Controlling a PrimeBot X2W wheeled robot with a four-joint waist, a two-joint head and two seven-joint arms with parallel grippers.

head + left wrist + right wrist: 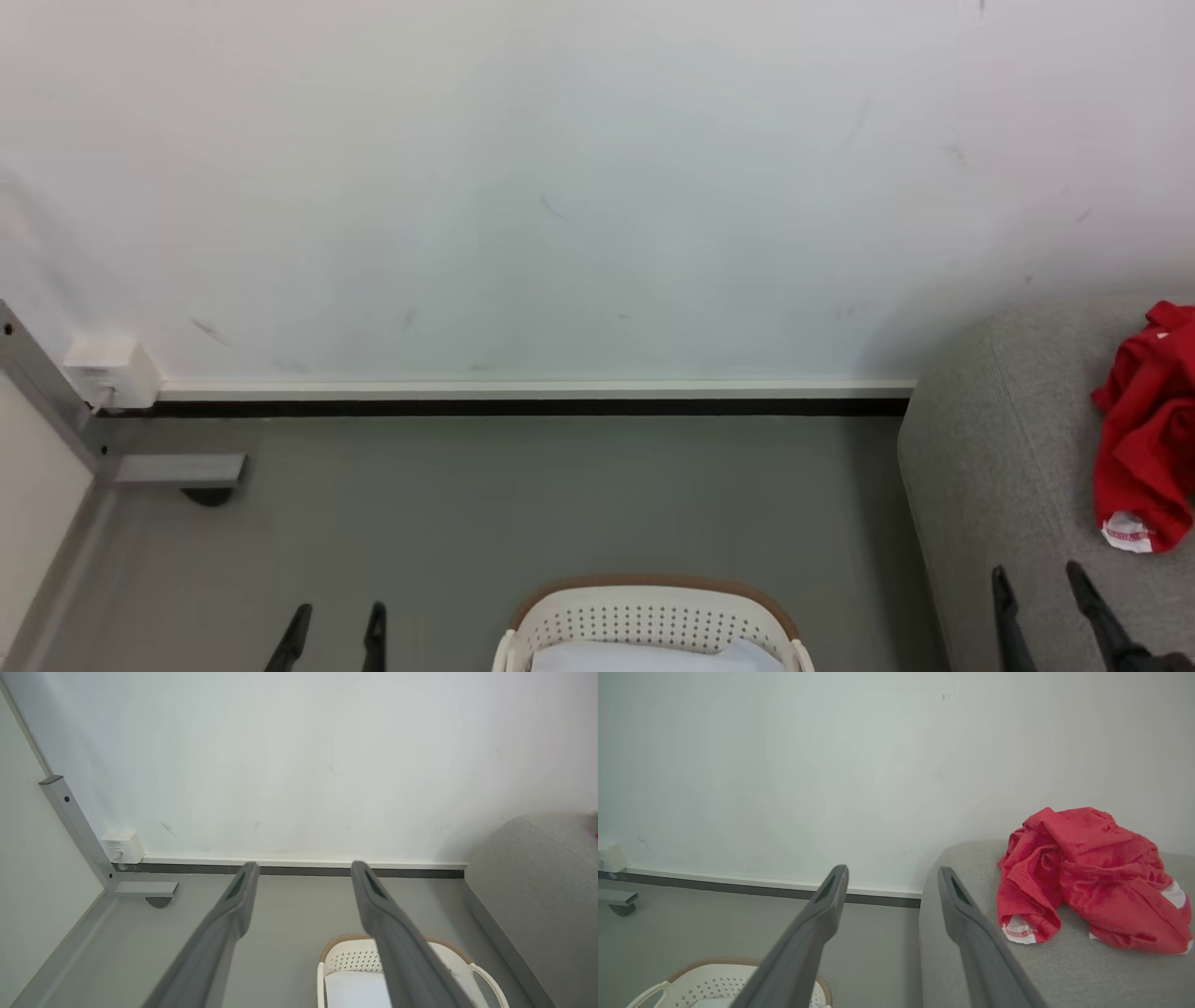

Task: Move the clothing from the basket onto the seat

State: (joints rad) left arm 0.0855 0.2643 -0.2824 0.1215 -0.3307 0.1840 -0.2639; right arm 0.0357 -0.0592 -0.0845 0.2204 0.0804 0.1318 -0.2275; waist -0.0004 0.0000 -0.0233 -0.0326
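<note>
From the head view, the basket [653, 586] sits on the grey floor [560, 495] at 6 o'clock, cut off by the bottom edge, with a plain pale cloth [653, 659] lying inside it. The seat [1008, 467] fills the 4 o'clock side, and the clothing [1148, 429] lies crumpled on top of it at 3 o'clock, a white cuff showing at its near end. The left gripper [340, 611] pokes up at 7 o'clock over bare floor, its fingers apart and holding nothing. The right gripper [1036, 571] stands at 5 o'clock over the seat, just beside the red heap but not touching it, its fingers spread too. A small white box [112, 369] sits on the wall at 9 o'clock.

In the left wrist view, the left gripper [304, 868] has its two fingers wide apart with nothing between them. The basket [350, 956] lies at 5 o'clock, partly behind one finger, and the seat [537, 896] is at 3 o'clock.

In the right wrist view, the right gripper [892, 872] is spread and bare. The clothing [1083, 872] rests on the seat [1087, 980] at 3 o'clock, clear of the fingers, and the basket [714, 982] is at 7 o'clock.
</note>
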